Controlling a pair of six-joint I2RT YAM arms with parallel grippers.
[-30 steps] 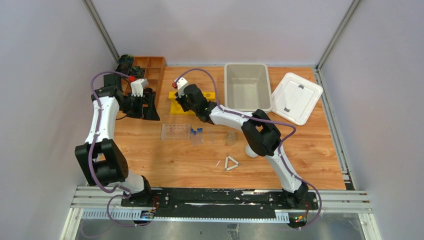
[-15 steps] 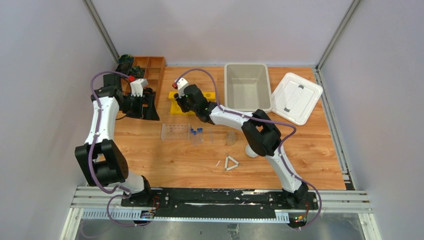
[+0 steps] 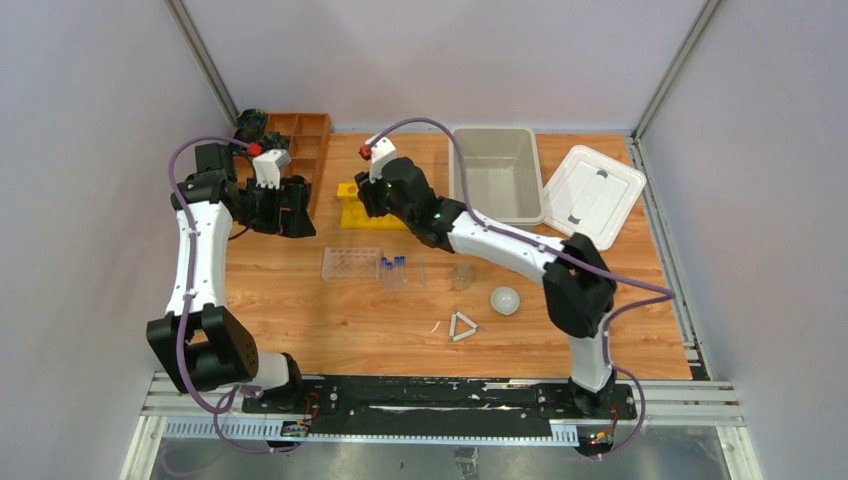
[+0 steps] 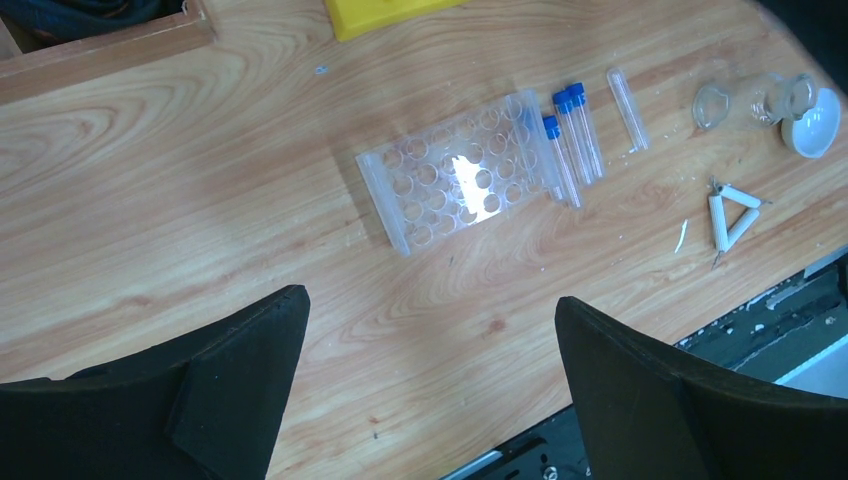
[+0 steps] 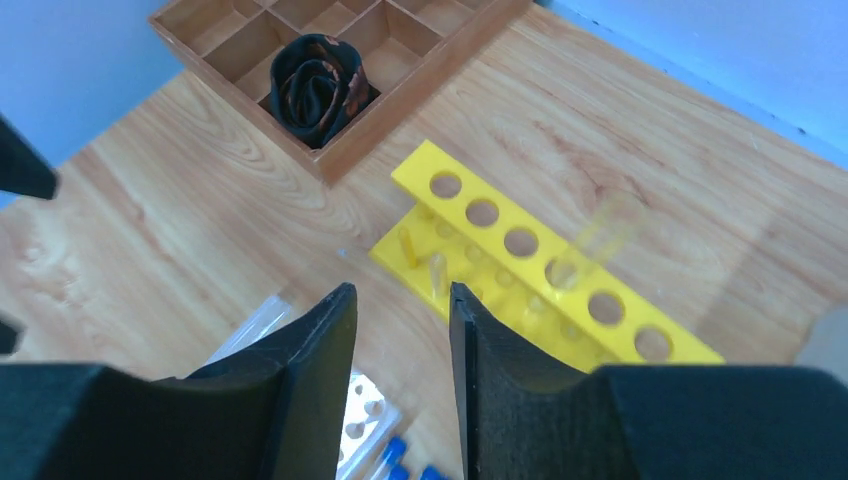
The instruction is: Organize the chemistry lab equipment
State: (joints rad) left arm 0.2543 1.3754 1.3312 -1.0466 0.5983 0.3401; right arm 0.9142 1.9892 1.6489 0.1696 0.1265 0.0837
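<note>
Right gripper [image 5: 400, 300], fingers narrowly parted and empty, should lift straight, sparing the clear tube [image 5: 600, 240] standing centre-right in the yellow rack [image 5: 502, 227] (left gripper [image 4: 430, 300] gapes wide).

Wood and plastic everywhere.
Table [image 4: 200, 230]: smooth wood grain with a soft sheen; tube rack [image 4: 460, 175], clear glossy plastic; yellow rack [image 5: 425, 168], matt plastic; compartment tray [image 5: 230, 35], plain matt wood.

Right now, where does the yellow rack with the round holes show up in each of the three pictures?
Top view: the yellow rack sits left of centre, toward the far side, partly hidden.
Left wrist view: only a corner shows, at the top edge.
Right wrist view: centre-right, with its holes facing up.
Shared landmark: the wooden tray close by it in all three.
</note>
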